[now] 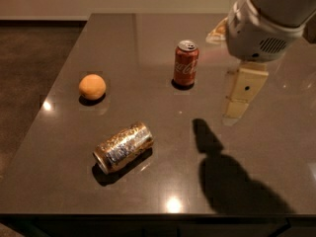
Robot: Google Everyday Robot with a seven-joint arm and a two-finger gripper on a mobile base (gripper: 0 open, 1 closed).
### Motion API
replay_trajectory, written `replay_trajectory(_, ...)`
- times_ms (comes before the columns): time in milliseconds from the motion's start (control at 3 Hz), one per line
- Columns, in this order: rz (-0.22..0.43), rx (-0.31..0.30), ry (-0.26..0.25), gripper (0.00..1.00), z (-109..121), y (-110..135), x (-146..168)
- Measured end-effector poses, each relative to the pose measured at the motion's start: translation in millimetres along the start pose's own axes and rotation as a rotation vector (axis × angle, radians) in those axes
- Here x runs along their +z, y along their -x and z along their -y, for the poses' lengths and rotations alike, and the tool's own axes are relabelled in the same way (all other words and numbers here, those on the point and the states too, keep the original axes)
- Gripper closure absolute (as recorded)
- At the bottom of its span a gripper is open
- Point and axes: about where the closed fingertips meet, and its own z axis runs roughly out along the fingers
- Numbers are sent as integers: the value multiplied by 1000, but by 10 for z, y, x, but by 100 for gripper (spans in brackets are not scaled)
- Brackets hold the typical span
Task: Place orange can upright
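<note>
The orange can (pixel 123 147) lies on its side on the dark table (pixel 163 181), near the front left, its silver end toward the front left corner. Its body is speckled gold and silver. My gripper (pixel 237 107) hangs above the table's right half, pointing down, well to the right of the orange can and a little right of and nearer than the red can. It holds nothing that I can see. Its shadow falls on the table below it, at the front right.
A red cola can (pixel 185 64) stands upright near the table's middle back. A round orange fruit (pixel 92 87) sits at the left. The table's left edge drops to a dark floor (pixel 29 73).
</note>
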Motion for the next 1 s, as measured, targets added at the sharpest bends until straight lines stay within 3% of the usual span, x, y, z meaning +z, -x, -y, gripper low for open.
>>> replay_trajectory(333, 7, -114, 26, 0, -177, 367, 172)
replay_trajectory(1000, -6, -286, 72, 0, -504, 925, 436)
